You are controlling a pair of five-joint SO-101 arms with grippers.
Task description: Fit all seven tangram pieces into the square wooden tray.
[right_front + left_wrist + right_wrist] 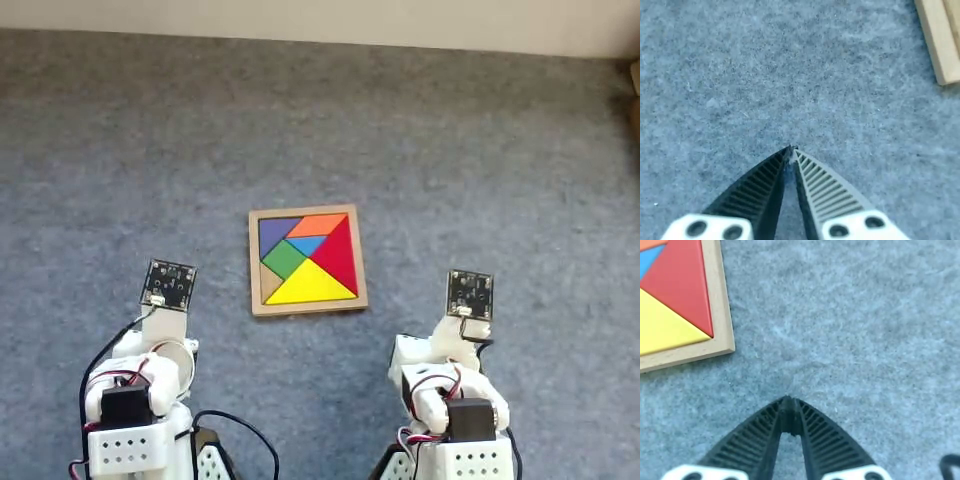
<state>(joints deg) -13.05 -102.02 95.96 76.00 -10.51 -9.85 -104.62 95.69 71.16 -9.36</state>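
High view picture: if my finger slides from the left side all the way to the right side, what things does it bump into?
left arm → wooden tray, full of coloured pieces → right arm

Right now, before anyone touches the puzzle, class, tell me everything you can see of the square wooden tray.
The tray is a pale wooden square with a raised rim, lying flat and slightly turned on the grey felt-like table, ahead of both arms. Its well looks full: purple, orange, blue, green, red and yellow pieces plus a tan triangle sit flush, edge to edge. The left hand and right hand, both shut, are apart from it.
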